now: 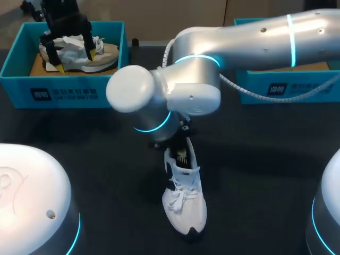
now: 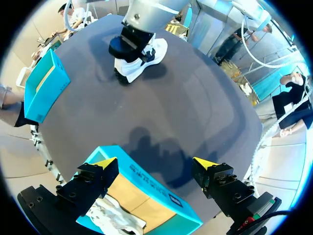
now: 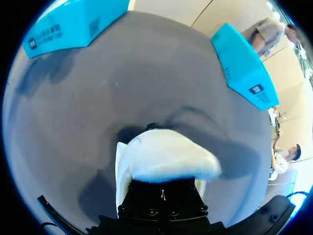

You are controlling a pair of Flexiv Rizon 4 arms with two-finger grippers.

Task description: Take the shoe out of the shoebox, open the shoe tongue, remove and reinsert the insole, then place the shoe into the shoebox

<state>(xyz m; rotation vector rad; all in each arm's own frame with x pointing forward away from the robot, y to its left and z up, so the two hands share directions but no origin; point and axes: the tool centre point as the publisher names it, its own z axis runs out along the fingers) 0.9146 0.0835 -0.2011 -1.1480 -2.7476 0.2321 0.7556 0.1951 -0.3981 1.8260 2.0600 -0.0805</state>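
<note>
Two teal boxes (image 1: 64, 94) behind the shoe (image 1: 186, 204) — right arm (image 1: 239, 42) overhangs it.

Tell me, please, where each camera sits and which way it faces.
Head view: above and behind, looking down on the table; right arm reaches to the white shoe mid-table, left tool hangs over the left shoebox.
Left wrist view: on the left wrist, looking along its open tool over that shoebox toward the shoe across the table.
Right wrist view: on the right wrist, looking down onto the shoe; only the right tool, its black body, shows.
Shared: all three show the white shoe.
</note>
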